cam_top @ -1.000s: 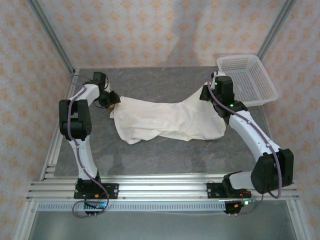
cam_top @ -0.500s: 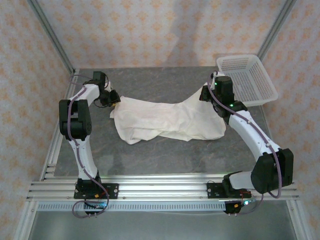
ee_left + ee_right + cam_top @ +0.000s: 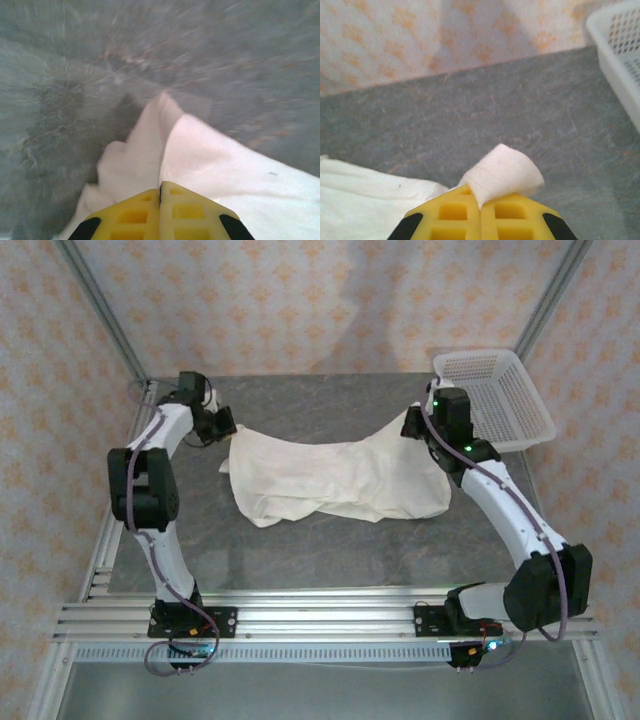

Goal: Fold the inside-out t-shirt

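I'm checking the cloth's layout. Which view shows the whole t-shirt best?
Top external: the whole t-shirt shows, edge to edge. Left wrist gives a blurred corner; right wrist, a hem tab pinched in the right claw.

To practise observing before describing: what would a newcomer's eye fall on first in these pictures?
A wrinkled white t-shirt sprawls across the middle of the grey table, pinched at opposite ends by the left gripper and right gripper. A white mesh basket sits at the far right corner.
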Robot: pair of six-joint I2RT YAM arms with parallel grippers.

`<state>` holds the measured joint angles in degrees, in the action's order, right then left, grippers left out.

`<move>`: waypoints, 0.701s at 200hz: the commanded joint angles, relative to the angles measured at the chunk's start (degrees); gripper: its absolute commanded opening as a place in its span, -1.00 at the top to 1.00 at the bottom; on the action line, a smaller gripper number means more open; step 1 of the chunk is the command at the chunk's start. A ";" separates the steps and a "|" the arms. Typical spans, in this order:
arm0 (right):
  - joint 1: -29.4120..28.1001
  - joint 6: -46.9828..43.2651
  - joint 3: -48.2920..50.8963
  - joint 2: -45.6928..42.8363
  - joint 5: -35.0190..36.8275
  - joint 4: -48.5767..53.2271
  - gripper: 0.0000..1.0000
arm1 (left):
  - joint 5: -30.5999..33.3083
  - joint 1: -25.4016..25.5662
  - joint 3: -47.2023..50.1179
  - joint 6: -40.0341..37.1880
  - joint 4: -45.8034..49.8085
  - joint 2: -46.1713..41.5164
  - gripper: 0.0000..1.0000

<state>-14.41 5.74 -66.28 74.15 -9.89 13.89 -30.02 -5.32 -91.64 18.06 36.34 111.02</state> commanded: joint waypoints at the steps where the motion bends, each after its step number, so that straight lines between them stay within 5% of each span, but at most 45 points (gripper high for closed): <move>1: 0.31 -1.92 -9.59 -8.73 5.23 -1.84 1.00 | -0.33 -1.18 -11.35 2.35 4.58 -15.50 1.00; 47: 0.30 -6.89 -21.34 -18.87 11.80 -7.56 1.00 | 9.70 -3.18 -31.91 4.23 12.15 -32.64 1.00; 85: 0.27 -10.23 -25.71 -21.29 13.96 -8.96 1.00 | 17.52 -3.25 -33.52 4.00 11.74 -41.52 1.00; 140: 0.28 -12.73 -39.12 -17.20 7.28 -10.18 1.00 | 19.10 -3.16 -37.51 5.15 12.13 -44.84 1.00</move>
<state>-14.41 -4.78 -100.03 54.94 0.95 5.48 -14.26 -8.36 -128.62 21.87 45.84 65.12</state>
